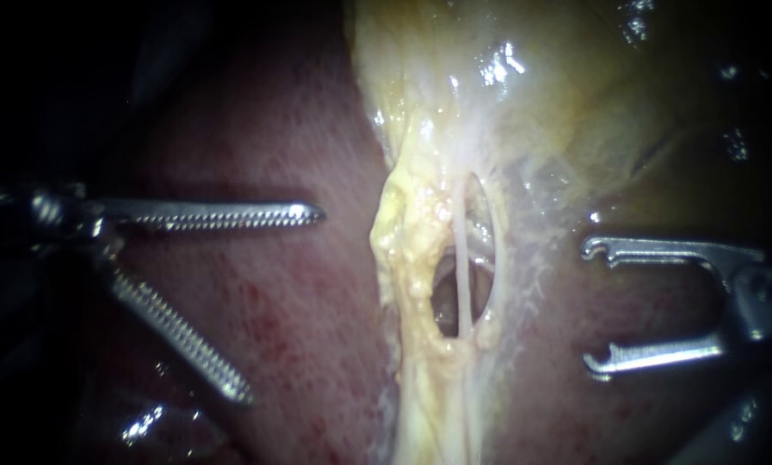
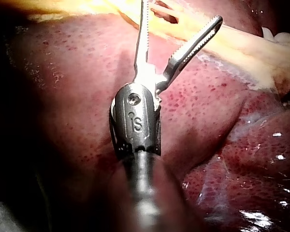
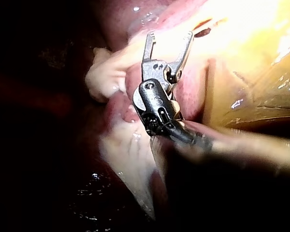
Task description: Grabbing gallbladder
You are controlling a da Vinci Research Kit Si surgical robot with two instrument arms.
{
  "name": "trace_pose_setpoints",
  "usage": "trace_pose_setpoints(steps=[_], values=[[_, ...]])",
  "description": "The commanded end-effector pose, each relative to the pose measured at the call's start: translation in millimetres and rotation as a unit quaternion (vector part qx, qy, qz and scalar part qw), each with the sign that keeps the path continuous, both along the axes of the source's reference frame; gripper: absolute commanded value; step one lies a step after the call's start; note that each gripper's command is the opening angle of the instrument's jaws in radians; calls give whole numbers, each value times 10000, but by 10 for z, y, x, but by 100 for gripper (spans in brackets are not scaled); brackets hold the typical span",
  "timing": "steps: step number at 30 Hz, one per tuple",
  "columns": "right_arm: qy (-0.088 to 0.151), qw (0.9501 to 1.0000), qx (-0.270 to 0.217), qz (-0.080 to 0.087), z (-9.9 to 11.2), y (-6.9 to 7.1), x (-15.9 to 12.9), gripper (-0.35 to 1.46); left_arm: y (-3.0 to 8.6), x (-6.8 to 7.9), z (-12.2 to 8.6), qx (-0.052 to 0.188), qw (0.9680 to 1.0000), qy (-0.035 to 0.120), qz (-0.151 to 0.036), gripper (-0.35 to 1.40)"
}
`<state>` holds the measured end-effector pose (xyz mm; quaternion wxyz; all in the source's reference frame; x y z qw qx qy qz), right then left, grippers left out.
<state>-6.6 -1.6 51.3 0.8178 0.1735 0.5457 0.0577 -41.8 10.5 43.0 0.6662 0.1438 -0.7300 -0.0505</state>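
Note:
The yellowish gallbladder [image 1: 558,95] fills the upper middle and right of the endoscope view and narrows into a pale stalk [image 1: 420,258] with a window in it. A thin whitish tube [image 1: 463,275] crosses that window. My left instrument [image 1: 287,306] comes in from the left with long toothed jaws spread wide over the red liver [image 1: 274,284], well short of the stalk. My right instrument [image 1: 594,306] comes in from the right, its two hooked jaws apart and holding nothing, just right of the stalk. In the left wrist view the left instrument [image 2: 181,14] points at the stalk [image 2: 241,43].
Red liver [image 2: 72,96] lies under both instruments. In the right wrist view the right instrument [image 3: 169,35] stands before the bright yellow gallbladder [image 3: 251,53], with pale fatty tissue [image 3: 106,72] beside it. The far left of the endoscope view is dark.

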Motion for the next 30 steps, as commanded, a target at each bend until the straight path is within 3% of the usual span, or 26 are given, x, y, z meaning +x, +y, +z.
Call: trace_pose_setpoints(steps=[1,30], values=[[0,10000,0,0,0,0,0,60,0,0,0,0,10000,1,0,114],[-7,10000,24,13,1,0,0,59,0,0,0,0,10000,1,0,114]])
